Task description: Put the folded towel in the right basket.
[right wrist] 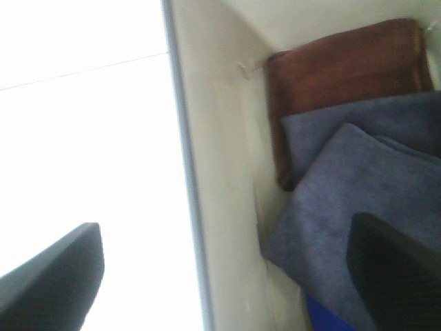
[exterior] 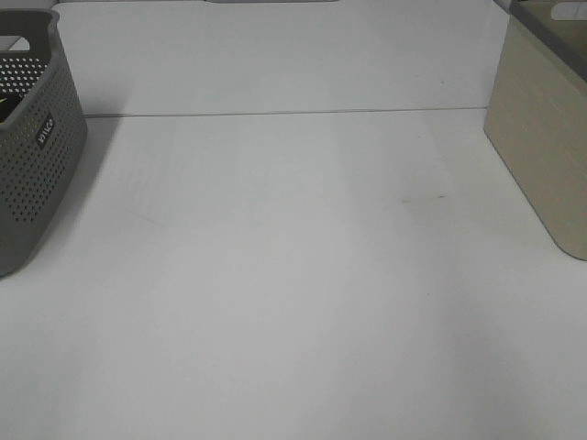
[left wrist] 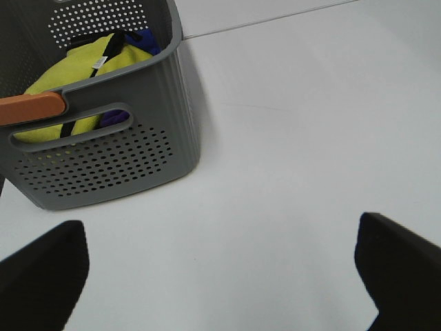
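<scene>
Right basket: the beige rectangular plastic basket [exterior: 537,156] stands at the right edge of the white table [exterior: 293,302], on the right arm's side.
Towel: a grey-blue folded terry towel [right wrist: 358,179] lies inside it, overlapping a brown folded towel [right wrist: 337,69] (probably the task's piece, delivered).
Right gripper [right wrist: 224,241]: spread wide, empty, straddling the basket's left wall; the towel lies beneath its basket-side finger.
Left gripper [left wrist: 220,227]: spread, empty, beside the grey perforated plastic basket [left wrist: 117,165] at the left, clear of the work.
</scene>
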Available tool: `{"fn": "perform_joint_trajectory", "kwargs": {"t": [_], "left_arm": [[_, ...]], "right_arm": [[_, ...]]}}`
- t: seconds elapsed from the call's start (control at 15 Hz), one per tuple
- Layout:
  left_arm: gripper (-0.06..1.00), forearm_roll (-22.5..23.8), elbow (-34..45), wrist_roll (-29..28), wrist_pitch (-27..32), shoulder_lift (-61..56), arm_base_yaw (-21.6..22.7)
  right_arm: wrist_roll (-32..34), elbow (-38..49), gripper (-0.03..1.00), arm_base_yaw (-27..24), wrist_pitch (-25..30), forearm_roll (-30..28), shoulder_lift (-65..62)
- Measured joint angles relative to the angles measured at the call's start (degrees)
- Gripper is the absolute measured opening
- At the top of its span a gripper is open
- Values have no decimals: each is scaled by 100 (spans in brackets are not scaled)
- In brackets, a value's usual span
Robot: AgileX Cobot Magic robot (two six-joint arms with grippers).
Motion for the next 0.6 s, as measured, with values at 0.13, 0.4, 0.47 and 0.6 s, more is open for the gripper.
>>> {"fn": "perform_joint_trajectory", "kwargs": {"t": [0.13, 0.4, 0.47, 0.6], "left_arm": [[99, 0, 0, 0, 0, 0, 0], [99, 0, 0, 0, 0, 0, 0], [99, 0, 0, 0, 0, 0, 0], [99, 0, 0, 0, 0, 0, 0]], "right_arm": [[0, 0, 88, 430, 143, -201, -143], [11, 40, 88, 1060, 367, -367, -527], [40, 149, 88, 1060, 367, -413, -665], [52, 544, 88, 1060, 367, -670, -1140]]}}
